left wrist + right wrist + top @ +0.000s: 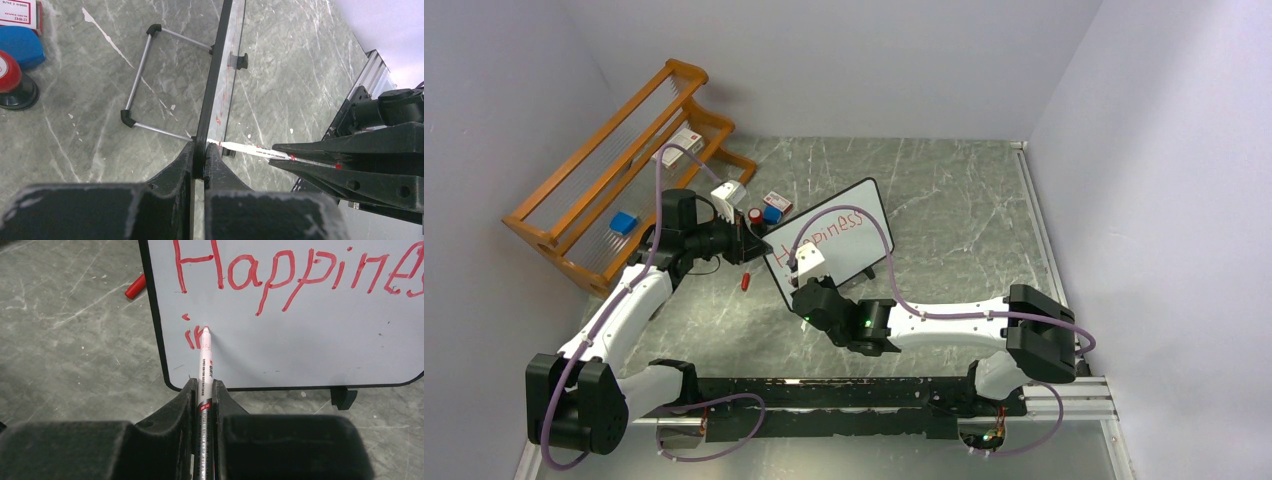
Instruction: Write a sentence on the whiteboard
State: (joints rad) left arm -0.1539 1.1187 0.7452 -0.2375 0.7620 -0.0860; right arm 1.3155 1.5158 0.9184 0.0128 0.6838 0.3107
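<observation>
Red sentence (300, 275): running in two lines, "Happiness" above, "in" just starting below.
Whiteboard (849, 250): one, standing tilted on the counter (964, 200).
Left hand (199, 156): clamping fully closed on the Whiteboard's left edge.
Right hand (204, 390): pinching one marker (205, 360), its tip touching the board.
Red cap (135, 286): one, lying beside the board.

Item count:

- Grippers: two, the left gripper (199, 150) and the right gripper (204, 387).
- There is one whiteboard (844, 250), with red lettering (218, 270) in two lines.
- There is one marker (205, 360).
- There is one loose red cap (745, 281).
- There is one wooden rack (614, 170).
- Blue items: two, first blue item (624, 222) and second blue item (771, 213).
- Small red-and-white boxes: two, first box (687, 140) and second box (776, 200).
- There is one red-topped round piece (754, 216) on a black base.
</observation>
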